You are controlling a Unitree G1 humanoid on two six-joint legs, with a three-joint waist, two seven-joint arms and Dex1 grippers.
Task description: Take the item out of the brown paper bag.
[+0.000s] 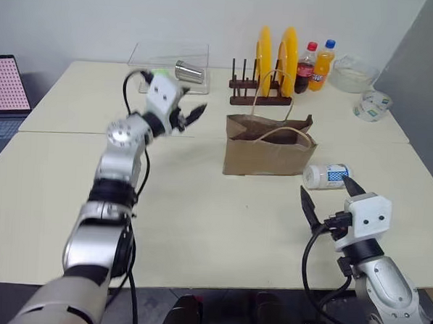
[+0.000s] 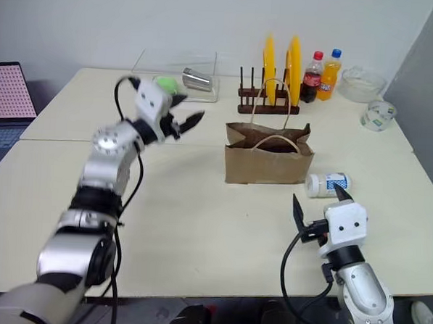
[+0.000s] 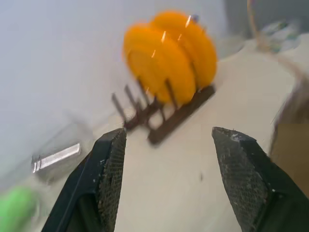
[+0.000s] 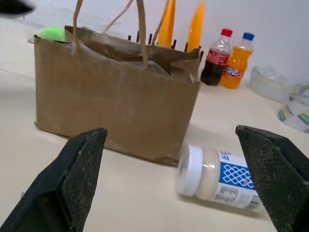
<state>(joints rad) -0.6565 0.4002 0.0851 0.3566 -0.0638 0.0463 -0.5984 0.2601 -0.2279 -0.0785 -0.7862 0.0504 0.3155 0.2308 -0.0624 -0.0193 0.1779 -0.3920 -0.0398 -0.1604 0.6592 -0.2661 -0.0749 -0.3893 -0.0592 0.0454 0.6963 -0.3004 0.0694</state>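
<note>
A pale cream table (image 1: 198, 226), made of smooth slabs pushed together, stood before a plain white wall, with a laptop (image 1: 3, 96) at its far left edge. The creased brown paper bag (image 1: 268, 146) stood upright at mid-table, mouth open, its thin cord handles arching up; its inside could not be seen. The item (image 1: 326, 175), a small white plastic cylinder with a blue-printed label, lay on its side on the table just right of the bag. Behind the bag a dark wooden rack (image 1: 260, 92) held two orange plates on edge, with cola and orange soda bottles to its right. A steel cup (image 1: 189, 72) lay in a clear tray at the far side. The left gripper (image 1: 192, 116) hung left of the bag, its jaws apart and empty. The right gripper (image 1: 328, 197) sat near the bottle, jaws wide and empty.
</note>
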